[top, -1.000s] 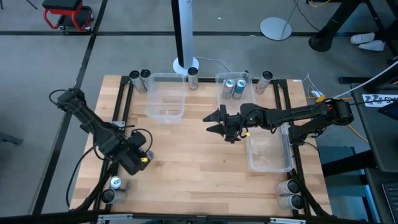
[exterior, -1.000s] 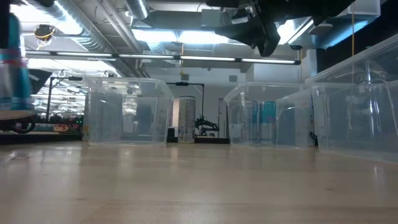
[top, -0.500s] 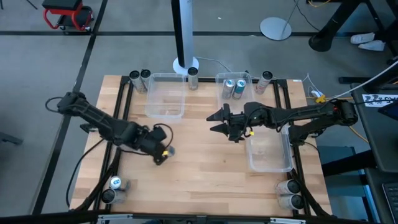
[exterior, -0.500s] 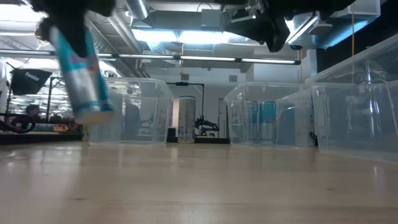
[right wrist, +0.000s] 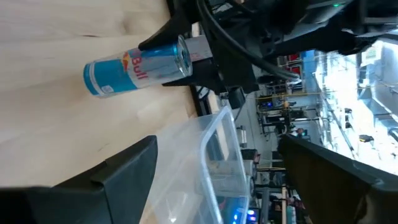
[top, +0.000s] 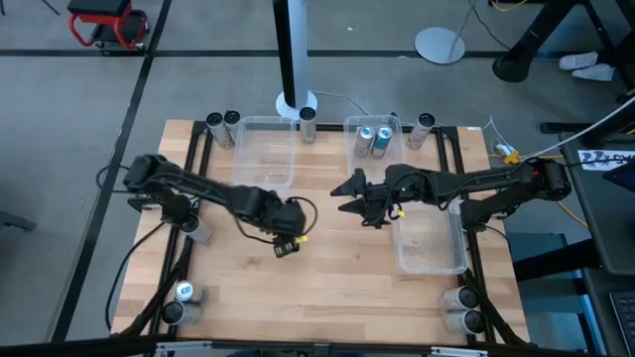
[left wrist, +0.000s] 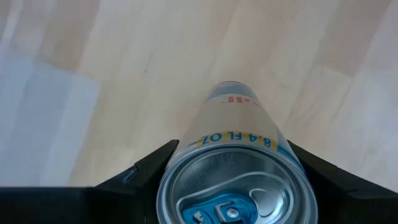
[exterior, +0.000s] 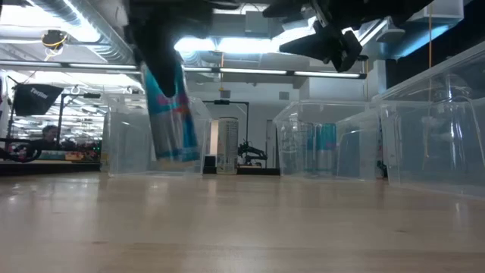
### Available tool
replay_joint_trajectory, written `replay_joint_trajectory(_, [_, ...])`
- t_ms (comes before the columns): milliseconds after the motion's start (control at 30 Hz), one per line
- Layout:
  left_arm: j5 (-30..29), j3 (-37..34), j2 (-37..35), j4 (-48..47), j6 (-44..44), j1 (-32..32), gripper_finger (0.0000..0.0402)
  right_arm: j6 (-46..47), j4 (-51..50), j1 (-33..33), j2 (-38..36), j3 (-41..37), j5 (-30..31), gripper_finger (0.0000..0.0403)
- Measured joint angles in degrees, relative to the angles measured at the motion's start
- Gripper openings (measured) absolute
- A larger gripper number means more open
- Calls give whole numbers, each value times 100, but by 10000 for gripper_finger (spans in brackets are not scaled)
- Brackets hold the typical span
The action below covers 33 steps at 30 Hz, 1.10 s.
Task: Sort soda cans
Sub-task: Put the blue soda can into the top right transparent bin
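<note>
A second ago my left arm was folded back at the near-left corner of the pale wooden surface [top: 327,278]; now it is stretched out across the middle, and my left gripper [top: 286,238] hangs above bare planks near the centre. The slim blue-and-silver soda can [exterior: 168,106] I carry has come along with it, moving in the low view from the far left edge to left of centre. It hangs upright, clear of the surface. My right arm has barely moved.

My left arm runs in a long low line from its base at the left side, the wrist turned down so the can's silver top [left wrist: 233,193] faces the wrist camera. My left fingers [left wrist: 149,168] are clamped on either side of the can just below its rim.

My right arm reaches in from the right side, roughly level, its gripper [top: 349,194] held high over the middle, just beside the clear rectangular plastic bin [top: 429,260] at the right. Its fingers [right wrist: 115,171] are spread wide with nothing between them.

Two more blue-and-silver cans [top: 373,141] stand inside the clear bin at the far edge [top: 354,124], and other cans stand at the corners.
</note>
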Motion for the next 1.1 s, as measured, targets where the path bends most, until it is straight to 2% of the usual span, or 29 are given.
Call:
replay_joint_trajectory(167, [512,324,504,-45,515,192,232,114,-181,0,0,0,0,340])
replay_joint_trajectory(367, [521,399,632,-48,689,246,239,127,-238,-1,0,0,0,340])
replay_joint_trajectory(667, [553,397,630,4,857,245,295,127,-262,-2,0,0,2,340])
replay_joint_trajectory(833, [563,576,630,-107,883,245,310,127,-259,-2,0,0,2,340])
replay_joint_trajectory(967, [463,923,630,-672,868,201,310,127,-259,-2,0,0,2,340])
replay_joint_trajectory(1100, [53,1089,432,-1312,695,34,310,127,-262,-2,2,2,2,340])
